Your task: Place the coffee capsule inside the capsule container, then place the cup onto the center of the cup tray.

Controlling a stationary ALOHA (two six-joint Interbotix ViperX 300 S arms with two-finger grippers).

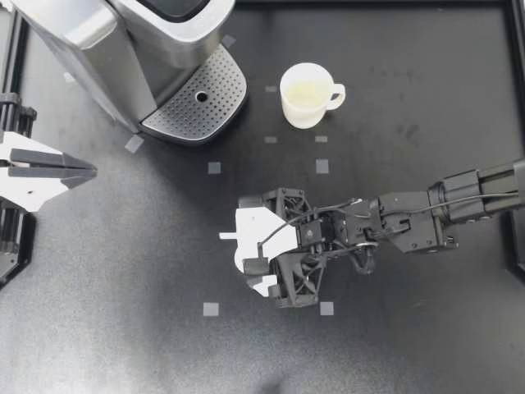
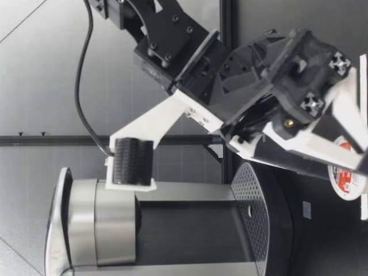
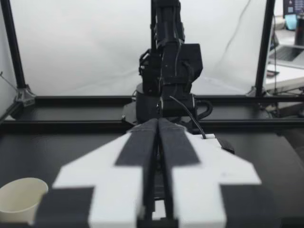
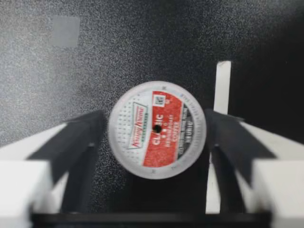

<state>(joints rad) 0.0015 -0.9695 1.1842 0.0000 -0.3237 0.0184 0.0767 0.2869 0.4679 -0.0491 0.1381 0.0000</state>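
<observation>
Nothing ticked off yet, I reckon. My right gripper (image 1: 239,251), mid-table, is closing its fingers on the coffee capsule (image 4: 156,129), which is still low by the table and well away from the coffee machine (image 1: 123,41) in a left-hand corner. The cup (image 1: 308,95) sits beside the cup tray (image 1: 215,98), not on it. My left gripper (image 1: 87,171) is pinched closed and empty at the left edge.

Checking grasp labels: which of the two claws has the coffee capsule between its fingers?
The right claw: the coffee capsule sits between its fingers, which are still closing on it. The left claw is shut with nothing in it.
</observation>
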